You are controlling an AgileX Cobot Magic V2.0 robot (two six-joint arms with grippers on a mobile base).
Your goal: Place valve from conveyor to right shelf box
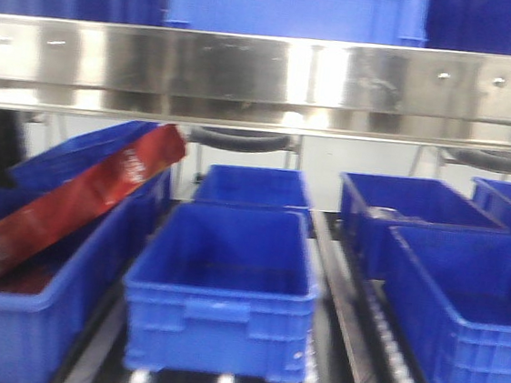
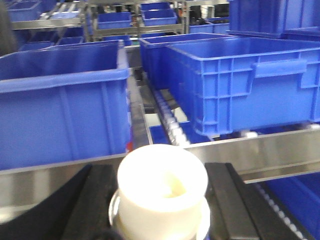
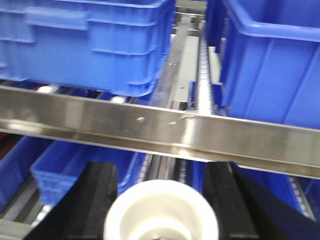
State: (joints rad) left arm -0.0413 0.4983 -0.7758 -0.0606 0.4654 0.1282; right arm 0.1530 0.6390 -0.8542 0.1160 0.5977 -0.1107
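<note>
Valve (image 2: 162,192) in wrist views, red packet (image 1: 72,200) front-only

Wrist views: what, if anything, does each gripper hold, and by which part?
Left gripper: a valve, gripped low on its body, whitish end up. Right gripper: a second valve, held likewise; contact is out of frame.

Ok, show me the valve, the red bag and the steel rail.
valve (image 2: 162,190), left wrist view, on its white end.
red bag (image 1: 62,206), front view, middle of its face.
steel rail (image 1: 267,78), front view, middle of its front face.
</note>
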